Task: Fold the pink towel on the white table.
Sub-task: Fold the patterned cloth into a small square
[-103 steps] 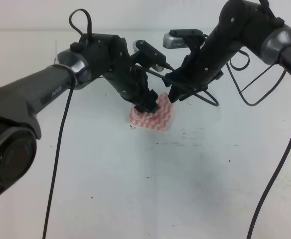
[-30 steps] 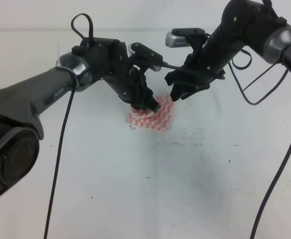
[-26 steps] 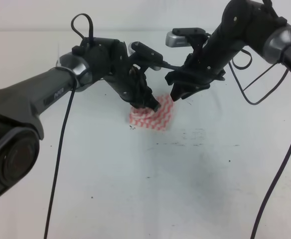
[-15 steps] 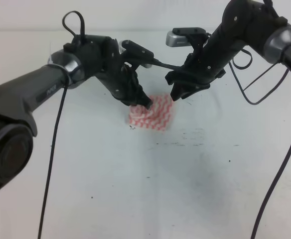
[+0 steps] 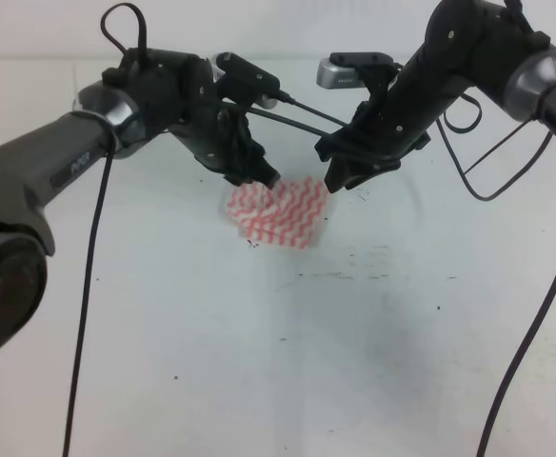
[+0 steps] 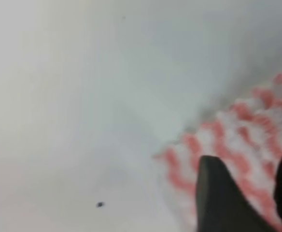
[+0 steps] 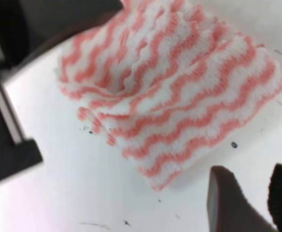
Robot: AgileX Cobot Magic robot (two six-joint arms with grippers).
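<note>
Both jaws look narrow; left gripper (image 5: 264, 178) is off the towel, holding nothing, and right gripper (image 5: 340, 181) hovers empty.

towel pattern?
Pink-red and white wavy zigzag stripes on the pink towel; clearest in the right wrist view.

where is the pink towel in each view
Exterior high: the towel lies just above centre, between both grippers.
Left wrist: lower right, blurred, behind the left gripper.
Right wrist: upper centre, folded in layers, above the right gripper.
Shared landmark: the dark specks at the towel's edge on the table.
</note>
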